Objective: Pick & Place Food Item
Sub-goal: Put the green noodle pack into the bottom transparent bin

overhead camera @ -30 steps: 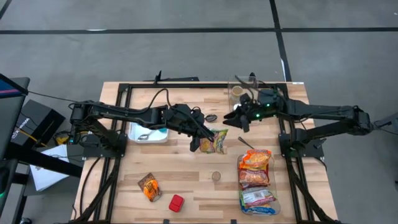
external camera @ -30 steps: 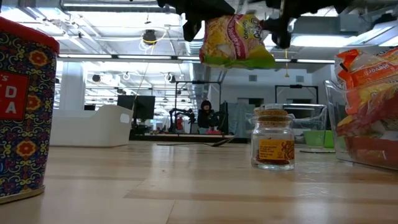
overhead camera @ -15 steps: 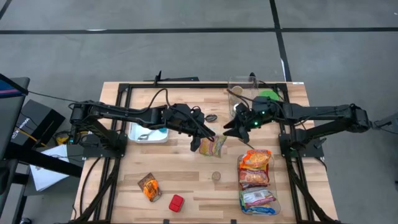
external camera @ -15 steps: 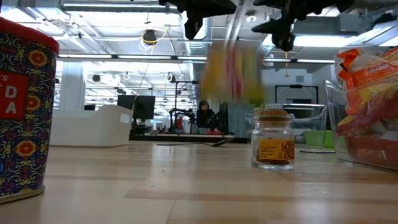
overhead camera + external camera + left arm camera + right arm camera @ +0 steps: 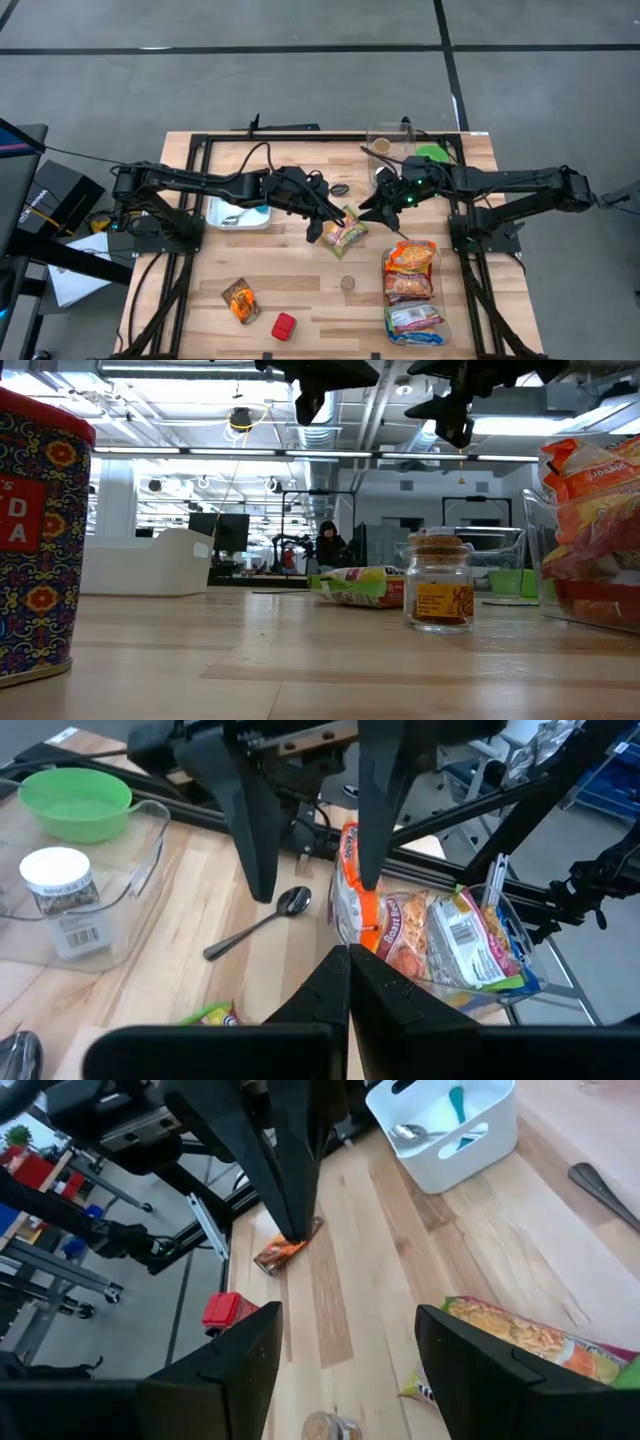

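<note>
Tabletop (image 5: 300,290): snack bag (image 5: 345,234) dropped.

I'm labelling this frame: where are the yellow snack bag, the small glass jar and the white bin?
yellow snack bag (image 5: 346,235), high view, its middle
small glass jar (image 5: 440,596), low view, its label
white bin (image 5: 448,1132), right wrist view, its front wall

Two slim black jointed arms fill the middle of the high view, the left arm (image 5: 200,183) trailing a looping black cable, the right arm (image 5: 510,180) lit by small green lights near its wrist, both ending in dark, tapering, flat-sided fingers.
</note>
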`<control>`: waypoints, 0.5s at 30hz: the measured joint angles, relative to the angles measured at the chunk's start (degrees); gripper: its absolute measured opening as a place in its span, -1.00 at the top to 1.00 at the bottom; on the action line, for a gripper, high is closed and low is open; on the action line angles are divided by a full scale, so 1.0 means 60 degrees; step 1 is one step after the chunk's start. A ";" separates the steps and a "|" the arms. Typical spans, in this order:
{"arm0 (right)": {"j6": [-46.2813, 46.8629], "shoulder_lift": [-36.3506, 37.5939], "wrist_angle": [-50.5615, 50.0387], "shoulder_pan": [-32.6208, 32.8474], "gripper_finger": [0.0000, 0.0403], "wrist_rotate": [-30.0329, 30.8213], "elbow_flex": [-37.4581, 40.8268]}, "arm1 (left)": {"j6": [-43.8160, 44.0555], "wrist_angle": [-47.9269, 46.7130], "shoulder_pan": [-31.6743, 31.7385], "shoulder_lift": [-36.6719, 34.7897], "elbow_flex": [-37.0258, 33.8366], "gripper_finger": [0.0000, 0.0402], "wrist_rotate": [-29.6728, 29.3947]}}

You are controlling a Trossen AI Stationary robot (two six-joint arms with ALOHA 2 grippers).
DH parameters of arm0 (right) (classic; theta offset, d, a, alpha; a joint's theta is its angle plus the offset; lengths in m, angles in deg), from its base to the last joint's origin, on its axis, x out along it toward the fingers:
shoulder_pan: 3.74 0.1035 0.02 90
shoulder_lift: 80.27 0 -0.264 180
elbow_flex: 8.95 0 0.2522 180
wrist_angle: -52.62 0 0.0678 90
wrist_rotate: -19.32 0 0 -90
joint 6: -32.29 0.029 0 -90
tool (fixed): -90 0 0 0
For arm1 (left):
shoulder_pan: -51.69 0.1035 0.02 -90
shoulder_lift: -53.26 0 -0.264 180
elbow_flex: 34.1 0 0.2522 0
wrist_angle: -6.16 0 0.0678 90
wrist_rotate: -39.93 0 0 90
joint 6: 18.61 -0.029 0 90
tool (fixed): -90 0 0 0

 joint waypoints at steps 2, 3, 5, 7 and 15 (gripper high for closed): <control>0.0009 0.0000 -0.0003 0.0000 -0.11 0.0000 0.0000 | 0.0000 -0.0010 0.0000 0.0001 0.0000 1.00 -0.0002; 0.0011 0.0000 -0.0005 0.0000 -0.11 0.0000 0.0000 | 0.0000 -0.0011 0.0000 0.0001 0.0000 1.00 0.0000; 0.0012 0.0000 -0.0001 0.0000 -0.11 -0.0004 0.0000 | 0.0000 -0.0015 0.0000 0.0001 0.0000 1.00 0.0000; 0.0015 0.0000 -0.0004 0.0000 -0.11 0.0000 0.0000 | 0.0000 -0.0007 0.0000 0.0001 0.0000 1.00 0.0000; -0.0159 0.0000 -0.0003 0.0009 -0.11 -0.0016 0.0000 | -0.0004 -0.1018 -0.0004 -0.0089 0.0018 1.00 0.0007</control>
